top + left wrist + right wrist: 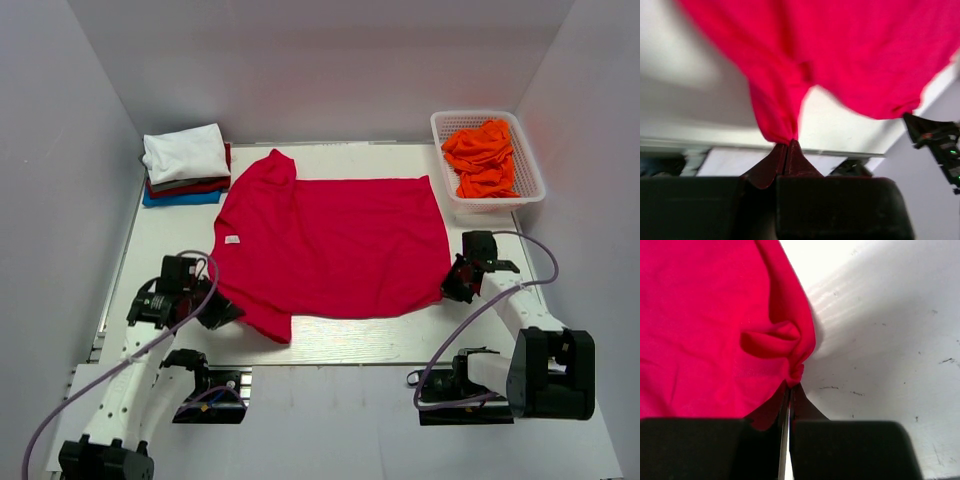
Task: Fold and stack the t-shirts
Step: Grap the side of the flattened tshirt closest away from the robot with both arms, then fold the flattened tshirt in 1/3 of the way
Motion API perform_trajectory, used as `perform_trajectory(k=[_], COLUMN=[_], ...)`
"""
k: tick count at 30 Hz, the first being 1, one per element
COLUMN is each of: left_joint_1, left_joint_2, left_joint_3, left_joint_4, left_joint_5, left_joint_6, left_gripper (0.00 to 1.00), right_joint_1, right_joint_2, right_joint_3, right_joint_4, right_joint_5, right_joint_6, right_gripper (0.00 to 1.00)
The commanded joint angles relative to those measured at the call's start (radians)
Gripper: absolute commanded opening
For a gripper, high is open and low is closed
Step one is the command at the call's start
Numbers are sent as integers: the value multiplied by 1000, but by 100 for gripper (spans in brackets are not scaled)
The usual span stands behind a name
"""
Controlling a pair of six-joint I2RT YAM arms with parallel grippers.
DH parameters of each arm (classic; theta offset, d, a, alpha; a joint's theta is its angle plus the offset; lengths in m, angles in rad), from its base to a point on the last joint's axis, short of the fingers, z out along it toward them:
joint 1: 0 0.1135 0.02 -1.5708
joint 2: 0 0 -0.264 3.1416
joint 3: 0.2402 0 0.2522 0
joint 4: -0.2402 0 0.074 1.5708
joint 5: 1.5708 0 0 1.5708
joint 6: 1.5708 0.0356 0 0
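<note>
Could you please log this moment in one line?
left gripper: shut on red t-shirt | right gripper: shut on red t-shirt | folded stack: far left | orange shirts: basket

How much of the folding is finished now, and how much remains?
Done: the stack at the far left holds folded shirts, white on top, dark red and blue below. In hand: the red shirt lies spread open, unfolded, with the left gripper shut on its near left edge and the right gripper on its near right corner. Left: fold and stack it, then the orange shirt in the basket.
</note>
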Motion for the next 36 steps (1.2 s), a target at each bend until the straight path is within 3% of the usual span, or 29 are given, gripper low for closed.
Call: perform_trajectory(k=[1, 5, 13, 19, 31, 33, 34, 35, 36], left_joint_1=[-2, 18, 27, 27, 45, 45, 54, 54, 54], left_joint_2=[83, 218, 479, 648, 840, 896, 918, 939, 958], left_joint_3=[104, 186, 383, 523, 603, 632, 655, 667, 677], left_joint_4=[254, 381, 493, 494, 557, 577, 577, 577, 608], left_joint_5=[46, 37, -127, -216, -279, -290, -304, -304, -304], left_joint_6=[11, 22, 13, 24, 45, 45, 45, 54, 71], left_gripper=[2, 2, 0, 0, 2, 9, 17, 28, 47], right_joint_1=[-1, -3, -3, -3, -1, -1, 0, 0, 0], right_joint_2=[47, 115, 247, 333, 520, 550, 570, 575, 577], right_joint_3=[127, 228, 435, 558, 726, 752, 759, 764, 778], right_joint_4=[-30, -63, -125, -145, -112, -98, -98, -102, -101], right_joint_5=[-4, -1, 5, 6, 2, 5, 11, 29, 34], right_joint_6=[-46, -75, -101, -121, -176, -182, -181, -179, -182], right_gripper=[0, 0, 0, 0, 0, 2, 9, 9, 11])
